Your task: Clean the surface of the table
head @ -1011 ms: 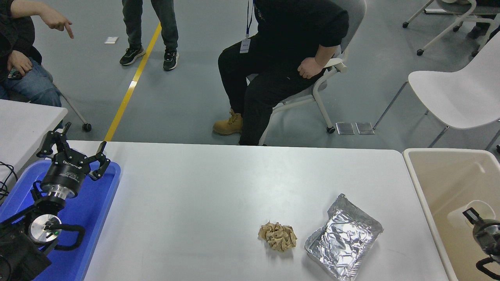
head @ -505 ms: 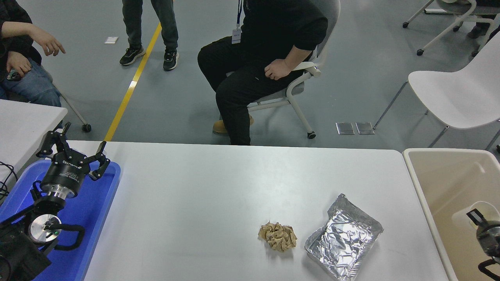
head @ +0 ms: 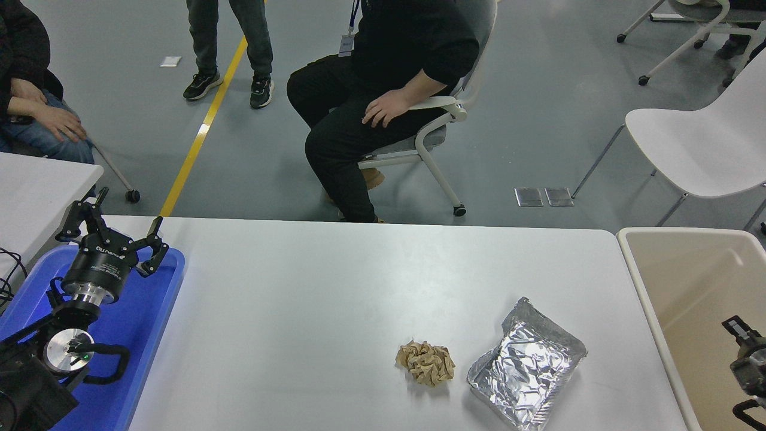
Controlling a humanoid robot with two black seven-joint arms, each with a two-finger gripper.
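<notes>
Left gripper (head: pixel 114 234) parked at lower left over the blue tray (head: pixel 149 311), fingers (head: pixel 157 250) spread wide, grasping nothing. Right gripper (head: pixel 748 353) is at the right edge, over the beige bin (head: pixel 658 281); only a sliver of it shows, so can't tell whether its fingers are released or clenched.

The table surface (head: pixel 311 299) fills the middle of the view, between tray and bin. Two items on it, both close to the near edge and toward the right: a crumpled brown paper ball (head: pixel 425 362) and a crumpled foil bag (head: pixel 525 364) just beside it, small gap between them. The foil bag sits nearer the right gripper, short of the surface's right edge; the paper ball is on its far side from that gripper.

Both are well apart from the left fingers, with a broad bare stretch of surface between. Far half of the surface is bare up to its far edge. Seated person (head: pixel 383 90) on a chair beyond that edge, off the surface.
</notes>
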